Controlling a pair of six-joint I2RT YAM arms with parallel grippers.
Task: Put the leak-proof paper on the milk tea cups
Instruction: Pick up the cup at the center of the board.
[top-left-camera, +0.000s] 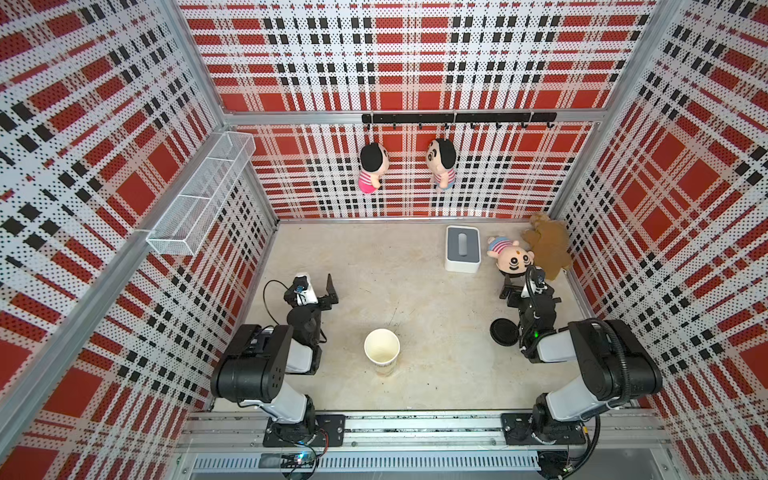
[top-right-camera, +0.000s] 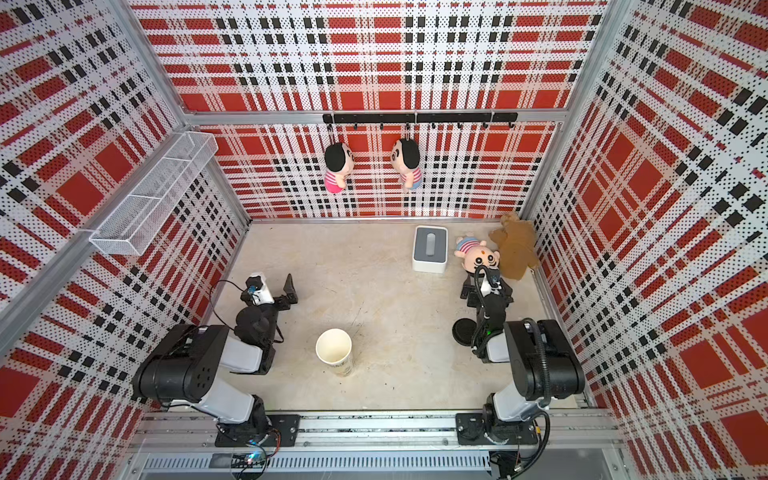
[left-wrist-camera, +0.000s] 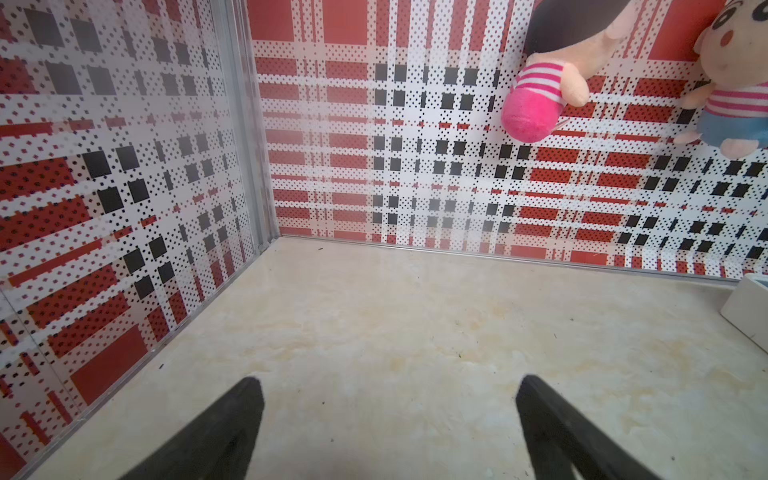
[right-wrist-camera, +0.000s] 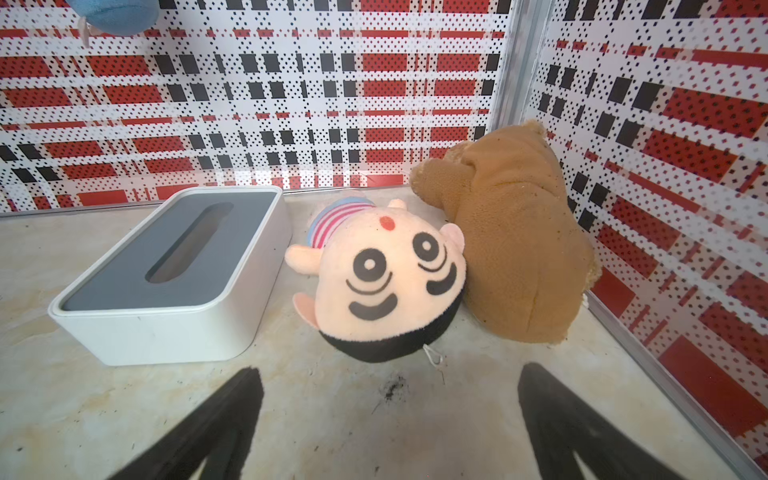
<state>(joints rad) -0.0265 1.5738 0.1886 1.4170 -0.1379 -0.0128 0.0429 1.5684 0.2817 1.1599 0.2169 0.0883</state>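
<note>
Both arms have bulky black joint housings joined by pale grey-white link shells, bolted on black plates to an aluminium rail. Black cables loop along each arm. The left tool (left-wrist-camera: 386, 428) and right tool (right-wrist-camera: 390, 419) carry matte black tapering fingers.

A white box with a grey slotted top (top-left-camera: 462, 248) sits near the back of the counter (top-left-camera: 374, 266), a face-up plush doll (top-left-camera: 512, 257) just beside it, touching a brown plush bear (top-left-camera: 547, 245). Two dolls (top-left-camera: 372, 166) hang from a black hook rail (top-left-camera: 457, 118). A black round lid (top-left-camera: 502, 332) lies flat; a white mesh shelf (top-left-camera: 203, 191) hangs on the side wall.
</note>
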